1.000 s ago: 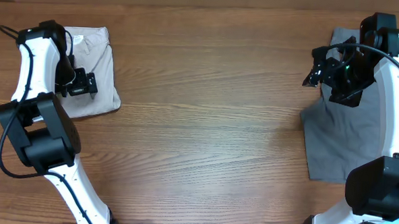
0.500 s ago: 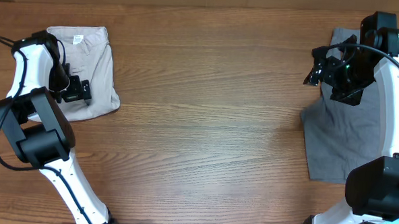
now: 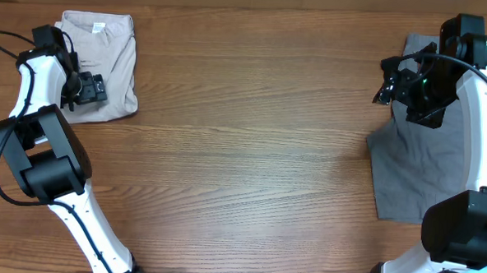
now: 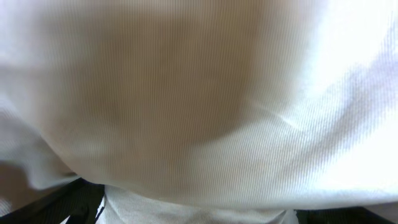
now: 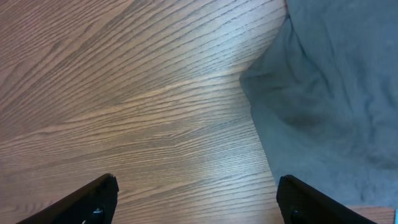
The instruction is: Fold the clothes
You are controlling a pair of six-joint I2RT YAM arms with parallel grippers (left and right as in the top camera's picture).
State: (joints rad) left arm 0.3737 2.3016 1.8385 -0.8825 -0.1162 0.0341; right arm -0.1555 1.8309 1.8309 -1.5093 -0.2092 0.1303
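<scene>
Though overhead shows whole beige shorts (image 3: 119, 65), left wrist only weave

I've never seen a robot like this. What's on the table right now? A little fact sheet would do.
Surface: wooden table
Far left: beige shorts, folded
Right edge: grey garment, spread out and rumpled
Left gripper: jaws open, down on the beige shorts
Right gripper: jaws open, empty, over bare wood beside the grey garment
</scene>
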